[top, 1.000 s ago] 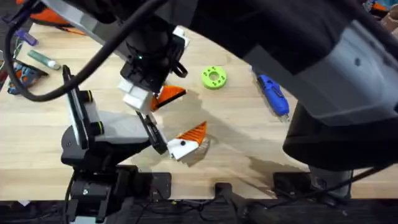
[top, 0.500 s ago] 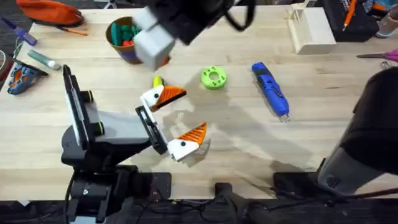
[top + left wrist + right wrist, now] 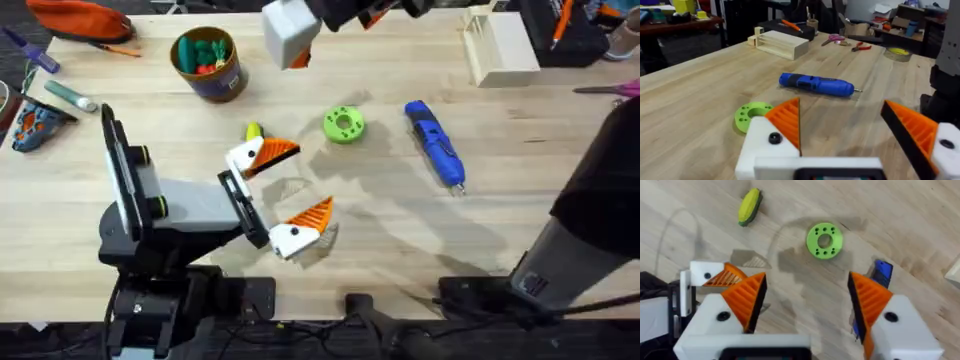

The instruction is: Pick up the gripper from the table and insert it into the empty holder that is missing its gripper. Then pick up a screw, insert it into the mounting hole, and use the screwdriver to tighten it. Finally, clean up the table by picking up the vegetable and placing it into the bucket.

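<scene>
My left gripper [image 3: 300, 185] rests low over the table, open, and each of its white holder bases [image 3: 243, 160] carries an orange ribbed gripper pad [image 3: 787, 120]. A dark screw head [image 3: 774, 138] sits in the nearer base. The yellow-green vegetable [image 3: 253, 131] lies on the wood just beyond the left gripper's far finger. The brown-gold bucket [image 3: 207, 62] stands at the back left with toy pieces inside. The blue screwdriver [image 3: 435, 143] lies right of centre. My right gripper [image 3: 806, 280] hangs high above, open and empty, looking down on the vegetable [image 3: 749, 206].
A bright green disc [image 3: 344, 124] lies between the vegetable and the screwdriver. A wooden block [image 3: 500, 45] stands at the back right. A grey-green marker [image 3: 70, 95] and an orange pouch [image 3: 80, 18] sit at the far left.
My right arm has lifted away from the left gripper's far finger and swung up and back, uncovering the bucket and the vegetable. The left arm has not moved.
</scene>
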Controlling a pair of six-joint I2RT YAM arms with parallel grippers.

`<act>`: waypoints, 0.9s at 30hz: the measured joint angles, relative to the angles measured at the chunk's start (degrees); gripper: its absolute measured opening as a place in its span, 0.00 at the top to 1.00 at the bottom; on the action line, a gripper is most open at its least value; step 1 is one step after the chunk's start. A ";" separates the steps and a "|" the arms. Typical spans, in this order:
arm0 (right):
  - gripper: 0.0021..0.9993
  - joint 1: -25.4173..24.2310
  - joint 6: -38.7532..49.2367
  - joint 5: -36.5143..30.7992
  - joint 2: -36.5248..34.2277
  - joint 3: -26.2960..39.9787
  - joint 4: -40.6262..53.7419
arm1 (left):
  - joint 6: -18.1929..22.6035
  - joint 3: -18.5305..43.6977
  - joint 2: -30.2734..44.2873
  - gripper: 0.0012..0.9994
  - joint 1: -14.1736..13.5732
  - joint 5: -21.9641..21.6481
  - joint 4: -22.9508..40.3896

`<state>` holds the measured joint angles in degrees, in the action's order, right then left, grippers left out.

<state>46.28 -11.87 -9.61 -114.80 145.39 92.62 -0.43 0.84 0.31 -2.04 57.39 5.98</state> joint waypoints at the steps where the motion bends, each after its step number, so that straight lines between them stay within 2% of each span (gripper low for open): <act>1: 0.08 0.00 -0.20 -0.30 0.00 -0.34 0.00 | 0.00 0.00 0.01 0.01 0.00 0.00 0.00; 5: 0.07 -0.25 -1.22 -1.09 0.24 -3.66 0.00 | 0.00 0.00 0.01 0.01 0.00 0.00 0.00; 9: 0.07 -1.49 -2.50 -1.13 1.98 -10.27 -0.05 | 0.00 0.00 0.00 0.01 0.00 0.00 0.00; 18: 0.01 -6.57 -5.53 -1.06 16.43 -36.40 -11.56 | 0.01 0.00 -0.01 0.01 0.00 0.00 0.00; 24: 0.01 -14.06 -6.33 0.49 25.01 -53.52 -18.32 | 0.02 0.02 0.01 0.01 0.00 0.00 -0.02; 27: 0.01 -18.26 -6.43 1.08 27.13 -59.47 -19.56 | 0.02 0.00 0.01 0.01 0.00 0.00 0.00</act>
<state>28.02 -18.31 -8.53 -87.67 85.92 73.05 -0.40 0.84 0.32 -2.04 57.39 5.98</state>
